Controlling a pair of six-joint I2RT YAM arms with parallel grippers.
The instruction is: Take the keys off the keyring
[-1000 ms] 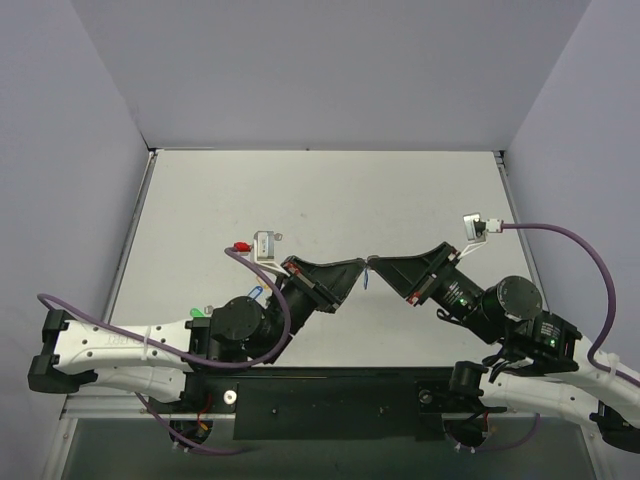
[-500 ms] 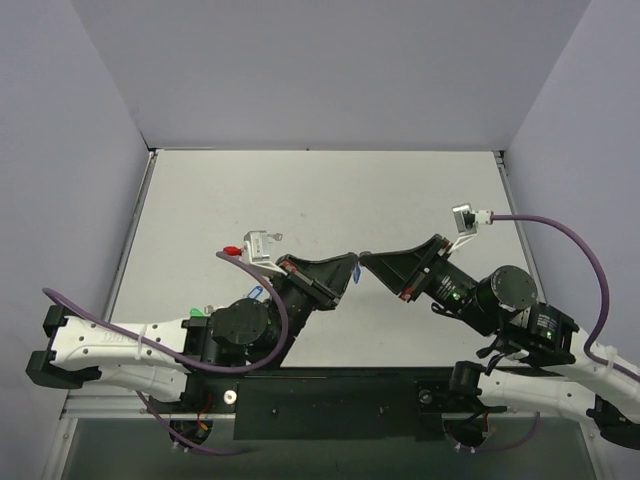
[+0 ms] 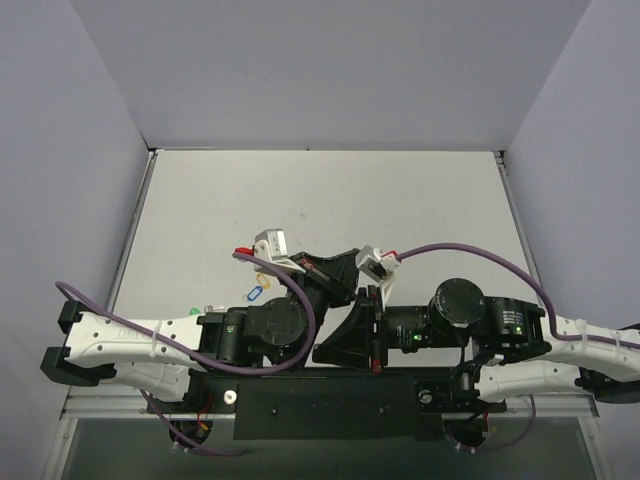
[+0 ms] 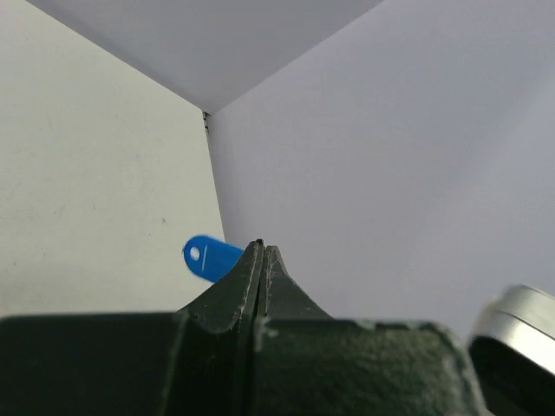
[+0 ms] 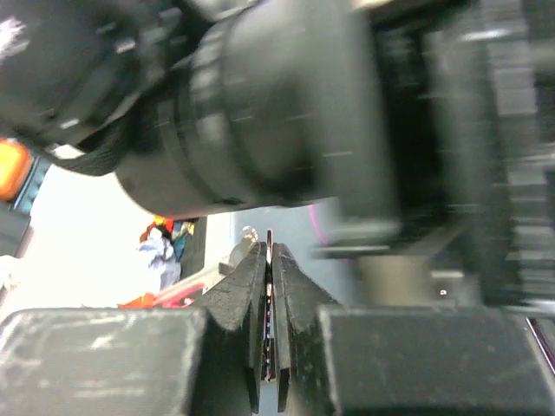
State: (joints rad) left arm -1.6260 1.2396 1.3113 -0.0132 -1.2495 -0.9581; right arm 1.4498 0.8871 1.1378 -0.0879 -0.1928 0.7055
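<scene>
Left hand [image 4: 263,247] clenched on blue keyring [image 4: 206,257], above counter [image 4: 87,173]; right hand [image 5: 270,247] clenched on thin sliver, key [image 5: 269,260] I judge; hands apart, so removal looks done; next I lower both, then unclench gently

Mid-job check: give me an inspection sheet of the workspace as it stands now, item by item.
Surface: white table, flat, matte.
Job's things: blue key tag at the tip of the left tool; grip on it unconfirmed.
Clutter: second blue tag and yellow tag lying beside the left arm.
Grippers: left tool shut; right tool shut on a thin strip, edge-on, possibly the key.
Cables: purple cables arc from both wrist cameras; the left one passes near the clutter.
Surroundings: grey walls on three sides; orange and red items and cloth beyond the table.
</scene>
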